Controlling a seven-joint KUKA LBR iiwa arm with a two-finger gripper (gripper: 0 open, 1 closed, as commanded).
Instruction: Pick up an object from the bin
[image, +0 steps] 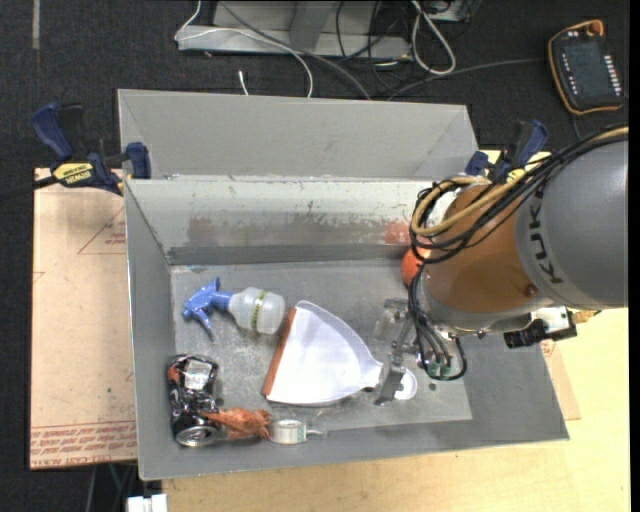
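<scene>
My gripper (393, 352) hangs low over the bin floor, right of the middle, under the arm's wrist. Directly to its left lies a white scoop with an orange back edge (315, 358), and the scoop's narrow end reaches to the gripper. A small white round piece (404, 389) shows at the gripper's lower tip. I cannot see whether anything is held.
A spray bottle with a blue trigger (240, 307) lies at the left. A crumpled dark can (192, 398), an orange scrap (240, 421) and a clear tape roll (288, 432) sit along the front left. The arm covers the bin's right side.
</scene>
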